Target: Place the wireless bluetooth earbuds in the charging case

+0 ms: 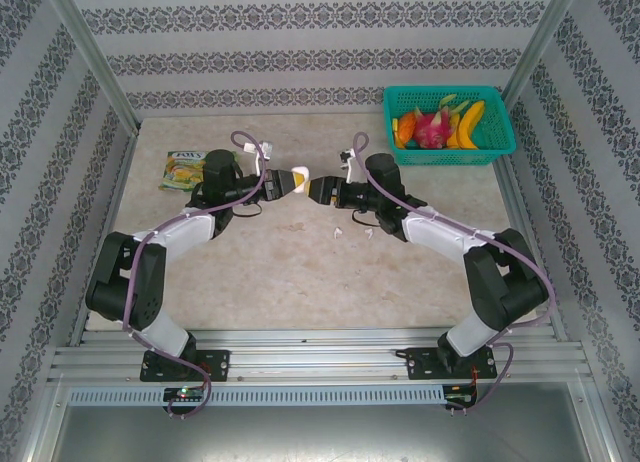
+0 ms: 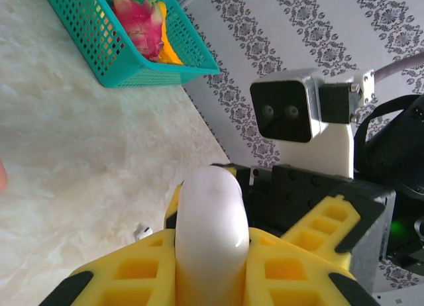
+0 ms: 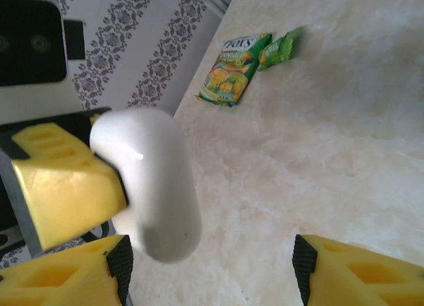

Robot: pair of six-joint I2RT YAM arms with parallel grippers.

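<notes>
Left hand (image 1: 286, 184) clamps white pebble-shaped charging case (image 2: 212, 220) (glossy plastic); right hand (image 3: 212, 261) part open

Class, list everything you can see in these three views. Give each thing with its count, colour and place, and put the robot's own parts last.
table: one, beige marbled, under everything.
basket: one, teal, far right corner of the table.
fruit: several, pink, yellow and orange, in the basket.
snack packets: two, green and yellow, far left of the table.
small white pieces: two, white, on the table beside the right arm; too small to identify.
charging case: one, white, held above the table's middle.
arms: two, black and white, reaching in from the near edge.
left fingers: two, yellow, shut on the charging case.
right fingers: two, yellow, open, facing the case.
</notes>
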